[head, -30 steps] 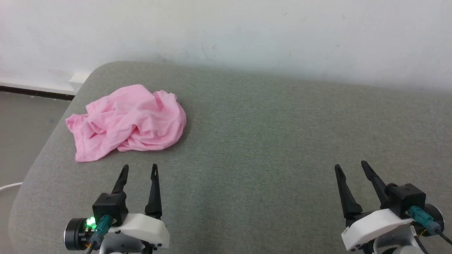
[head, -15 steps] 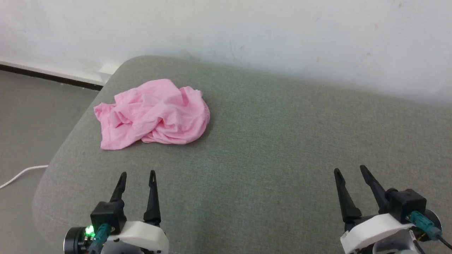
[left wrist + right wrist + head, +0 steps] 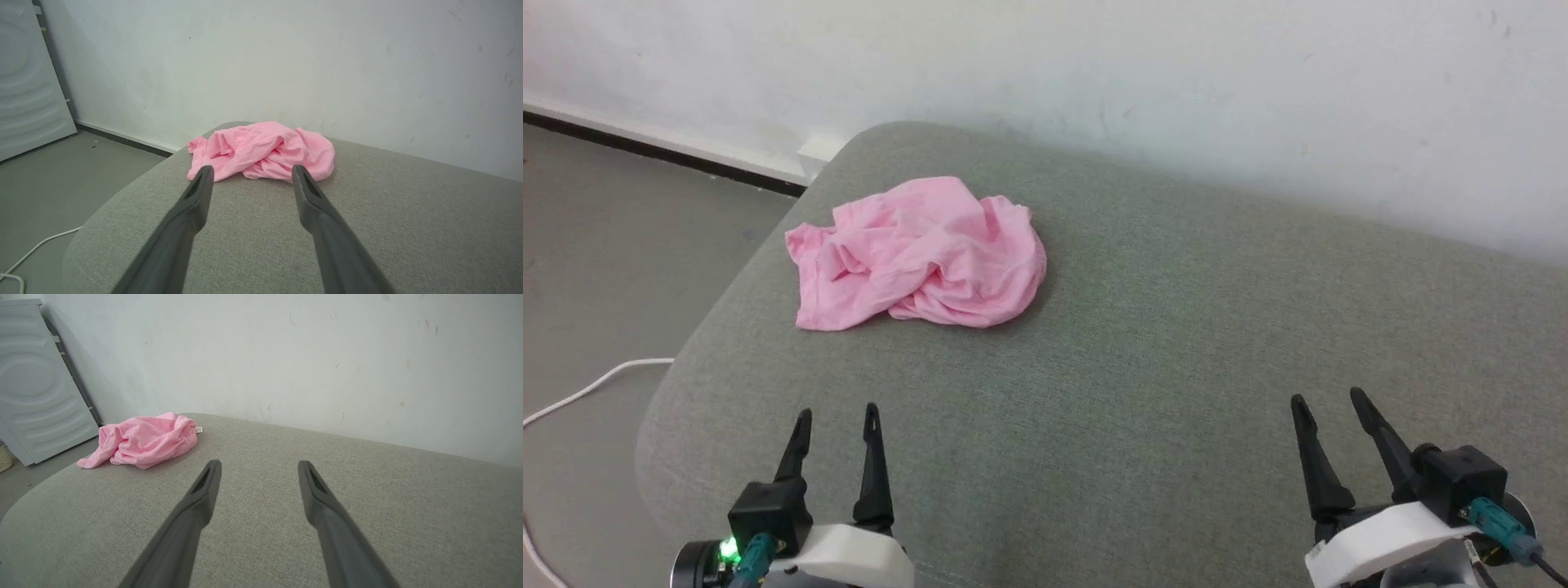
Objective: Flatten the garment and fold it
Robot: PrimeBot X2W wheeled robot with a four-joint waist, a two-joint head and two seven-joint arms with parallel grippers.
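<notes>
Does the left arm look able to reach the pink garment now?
Probably yes: the left gripper is open, and just bare cushion lies between it and the crumpled garment ahead.

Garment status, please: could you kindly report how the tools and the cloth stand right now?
Left tool open, empty. Right tool open, empty. Garment crumpled on grey cushion, untouched, ahead of left tool. No obstacle seen.

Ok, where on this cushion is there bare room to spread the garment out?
The cushion is bare right of the garment, from the wall down to the left claw and right claw, and between them. Crowded only at its far left corner, where the garment lies bunched.
</notes>
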